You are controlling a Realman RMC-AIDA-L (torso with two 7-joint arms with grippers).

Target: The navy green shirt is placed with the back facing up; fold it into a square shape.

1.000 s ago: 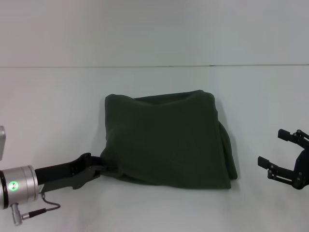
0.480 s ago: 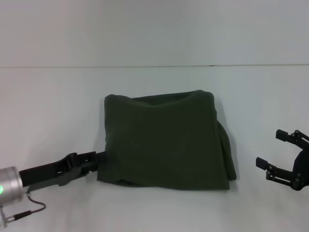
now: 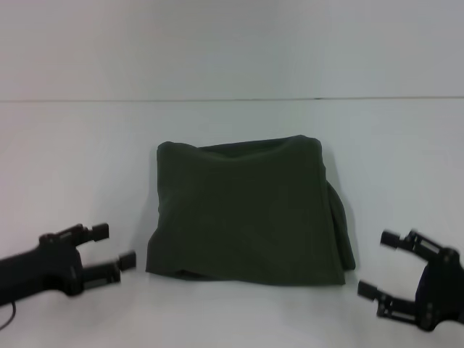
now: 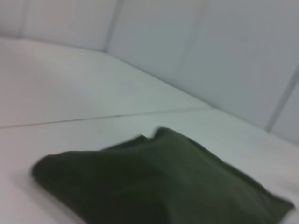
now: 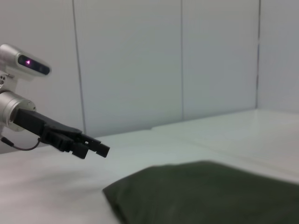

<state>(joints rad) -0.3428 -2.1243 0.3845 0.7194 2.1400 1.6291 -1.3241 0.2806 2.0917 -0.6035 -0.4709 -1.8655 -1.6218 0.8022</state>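
The navy green shirt lies folded into a rough square bundle in the middle of the white table, with a loose fold bulging along its right side. The same shirt shows in the left wrist view and the right wrist view. My left gripper is open at the lower left, just off the bundle's front left corner and not touching it. It also appears in the right wrist view, beyond the shirt. At the lower right my right gripper is open, a short way from the shirt.
The white table runs back to a pale wall. Bare table surface surrounds the shirt on all sides.
My left gripper has let go of the shirt's front left edge and pulled back to the left, now open. The edge has settled flat. My right gripper has moved toward the front and slightly left.
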